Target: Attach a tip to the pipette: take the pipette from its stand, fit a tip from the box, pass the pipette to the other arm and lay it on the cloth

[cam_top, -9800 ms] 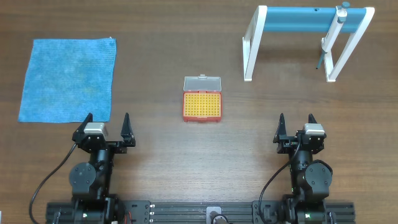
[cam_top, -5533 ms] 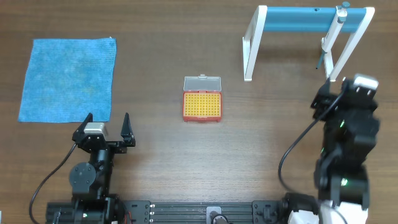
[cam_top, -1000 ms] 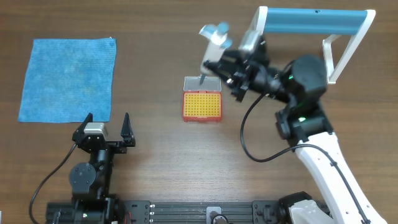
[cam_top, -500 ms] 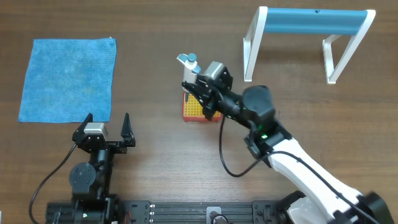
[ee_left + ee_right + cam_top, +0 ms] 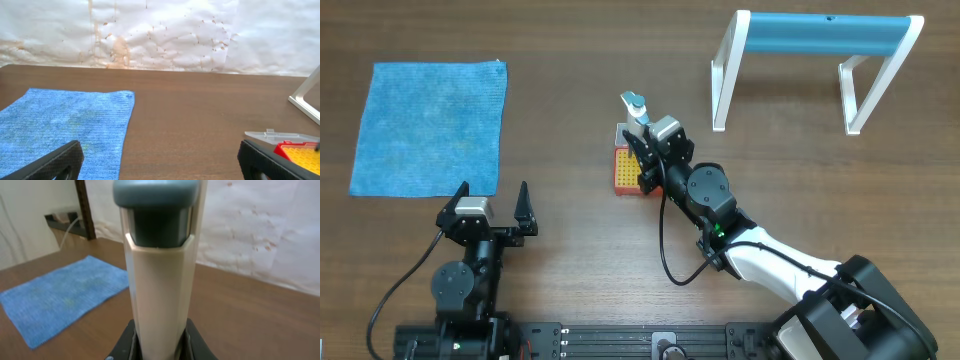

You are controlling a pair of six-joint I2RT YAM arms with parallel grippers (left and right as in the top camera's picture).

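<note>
The right hand (image 5: pixel 653 150) is clamped shut around the pipette (image 5: pixel 636 106). It holds the pipette upright, plunger cap on top, right over the tip box (image 5: pixel 624 172). That vertical pose suits pressing the shaft straight down into a tip. The pipette's lower end is hidden by the hand, so I cannot tell whether a tip is on. The box's clear lid (image 5: pixel 280 135) is hinged back, leaving the yellow rack open from above.

The cloth (image 5: pixel 428 128) lies flat at the far left, well apart from the box. The left hand (image 5: pixel 492 190) sits near its base, just off the cloth's near right corner, fingers spread wide with nothing between them. That looks a good place to receive the pipette. A broad stretch of counter (image 5: pixel 560 120) separates box and cloth, likely room enough for the handover. The stand (image 5: pixel 820 35) is at the far right, well apart from the arm, and should not hinder it.
</note>
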